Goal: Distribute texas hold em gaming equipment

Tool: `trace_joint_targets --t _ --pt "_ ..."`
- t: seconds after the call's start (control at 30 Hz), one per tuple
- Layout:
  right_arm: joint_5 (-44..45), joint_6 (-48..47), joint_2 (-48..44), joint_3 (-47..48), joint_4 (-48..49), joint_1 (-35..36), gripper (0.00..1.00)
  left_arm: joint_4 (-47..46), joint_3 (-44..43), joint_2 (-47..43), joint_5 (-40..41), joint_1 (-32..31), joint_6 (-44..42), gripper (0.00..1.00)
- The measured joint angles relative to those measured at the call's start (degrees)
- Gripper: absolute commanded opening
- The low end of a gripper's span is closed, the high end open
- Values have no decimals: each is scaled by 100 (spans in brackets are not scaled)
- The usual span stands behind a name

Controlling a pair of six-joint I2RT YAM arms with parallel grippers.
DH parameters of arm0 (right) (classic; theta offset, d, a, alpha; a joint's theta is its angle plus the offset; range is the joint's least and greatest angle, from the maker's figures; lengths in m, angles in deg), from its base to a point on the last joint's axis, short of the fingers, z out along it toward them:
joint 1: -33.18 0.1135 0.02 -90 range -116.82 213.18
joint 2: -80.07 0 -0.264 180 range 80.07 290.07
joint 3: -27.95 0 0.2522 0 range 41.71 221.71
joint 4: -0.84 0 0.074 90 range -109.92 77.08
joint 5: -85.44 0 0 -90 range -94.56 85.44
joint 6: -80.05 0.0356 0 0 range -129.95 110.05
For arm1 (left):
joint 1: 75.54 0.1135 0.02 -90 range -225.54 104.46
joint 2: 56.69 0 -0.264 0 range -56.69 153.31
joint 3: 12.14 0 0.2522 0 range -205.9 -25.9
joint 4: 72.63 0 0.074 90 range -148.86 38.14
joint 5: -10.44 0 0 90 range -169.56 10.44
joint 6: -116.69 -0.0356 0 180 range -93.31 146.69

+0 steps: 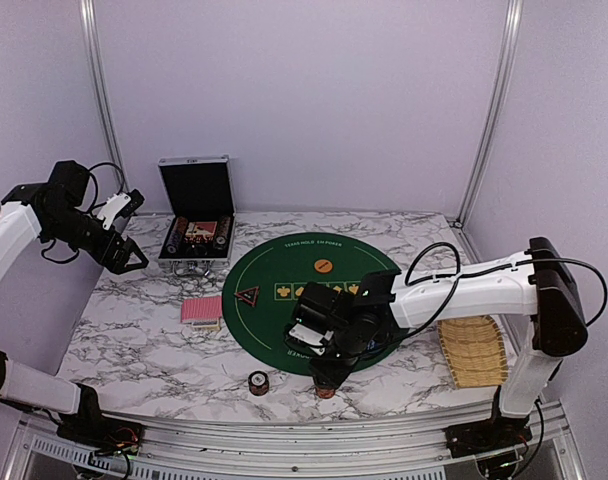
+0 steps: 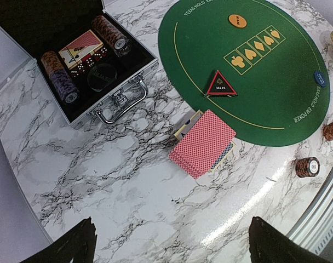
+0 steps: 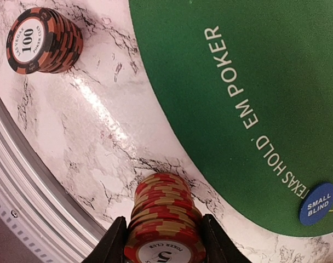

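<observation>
One chip stack [image 3: 165, 219] is grasped by the right end effector [image 3: 164, 246] on the table [image 3: 101, 126], just off the mat's [image 3: 237, 82] near edge (a second stack [image 3: 43, 39] stands left); release seems due next. The left end effector [image 1: 124, 250] is spread open.

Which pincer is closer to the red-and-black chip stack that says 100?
Right. The right pincer grips a red-and-tan chip stack beside the 100 stack; the left pincer hangs open far off, near the black metal-edged case.

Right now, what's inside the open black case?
Inside the case: two rows of chips, a pack of cards and dice. Whatever lies beneath them is covered.
</observation>
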Motion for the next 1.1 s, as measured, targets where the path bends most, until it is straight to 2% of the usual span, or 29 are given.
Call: trace_joint_targets --t 0.27,0.6,0.83,1.1 --pt "22 4 -61 111 -127 0 6 0 0 0 0 0 -15 99" --pt "450 -24 -52 850 -385 -212 4 2 0 -11 4 0 -22 99" --pt "732 -155 439 2083 -157 -1423 7 4 0 -20 2 0 -22 99" --pt "863 -372 1757 3110 317 -2765 7 9 2 -76 0 0 -22 99"
